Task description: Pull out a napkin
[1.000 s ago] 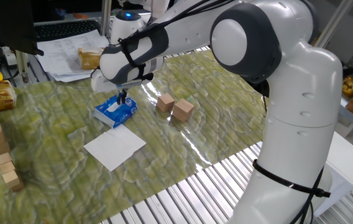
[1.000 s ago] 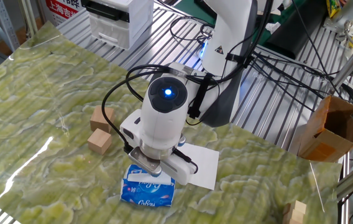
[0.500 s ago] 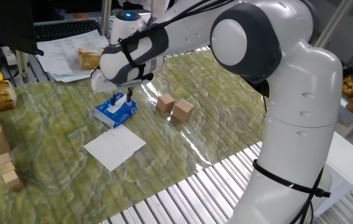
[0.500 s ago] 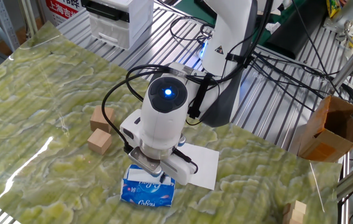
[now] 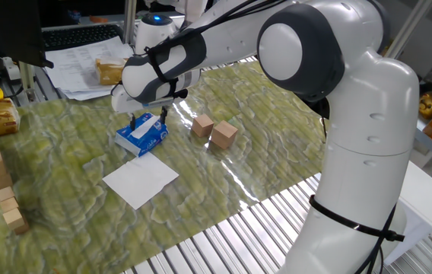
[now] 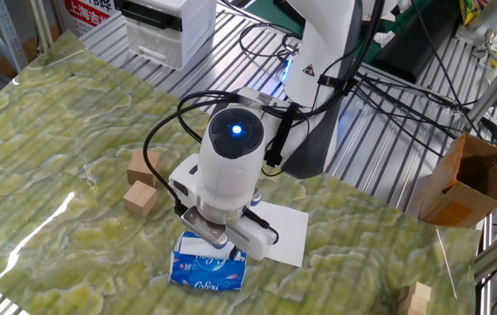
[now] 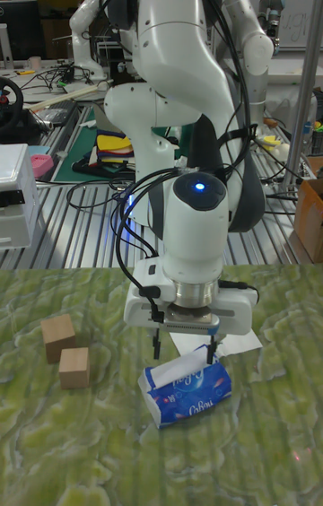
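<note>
- White, soft tissue: the napkin lies flat and smooth along the top of the blue-and-white tissue pack, not yet drawn free; the pack lies flat on the green marbled counter.
- The pincer hangs directly above the pack, its two dark fingers spread wide, one on each side of the tissue, gripping nothing.
- In the tall fixed view the fingertips sit just above the pack's top.
- Judgement on the step: the grasp comes first. The fingers should close on the tissue itself, low enough to catch it but clear of the pack's wrapper, then lift straight up and slowly so the sheet slides out rather than tears.
- Risk, as I judge it: the light pack may ride up with the sheet, since nothing holds it down.
- Just beside the pack lies a flat white paper sheet; two wooden blocks stand near on the other side.
</note>
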`<move>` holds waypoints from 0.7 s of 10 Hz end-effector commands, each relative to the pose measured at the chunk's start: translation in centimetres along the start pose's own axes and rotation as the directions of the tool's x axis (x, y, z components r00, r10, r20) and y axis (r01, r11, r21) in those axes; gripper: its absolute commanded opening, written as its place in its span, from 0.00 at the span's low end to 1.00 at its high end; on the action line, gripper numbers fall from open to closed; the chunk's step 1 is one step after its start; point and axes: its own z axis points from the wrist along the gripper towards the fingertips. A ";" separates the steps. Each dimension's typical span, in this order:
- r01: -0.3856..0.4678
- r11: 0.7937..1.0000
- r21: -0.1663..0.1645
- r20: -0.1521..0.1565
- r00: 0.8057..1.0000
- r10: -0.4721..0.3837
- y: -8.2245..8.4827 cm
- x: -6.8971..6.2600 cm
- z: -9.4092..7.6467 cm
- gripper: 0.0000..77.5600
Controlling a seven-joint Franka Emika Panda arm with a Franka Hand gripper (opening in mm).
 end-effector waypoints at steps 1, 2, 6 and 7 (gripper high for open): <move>0.011 1.000 -0.013 0.000 1.000 -0.011 -0.1 -0.5 0.3 1.00; 0.008 1.000 -0.011 -0.005 1.000 -0.008 -0.1 -0.5 0.3 1.00; 0.000 1.000 -0.012 -0.010 1.000 0.000 -0.1 -0.5 0.1 1.00; 0.001 1.000 -0.008 -0.064 0.998 -0.001 -0.1 -0.5 0.1 1.00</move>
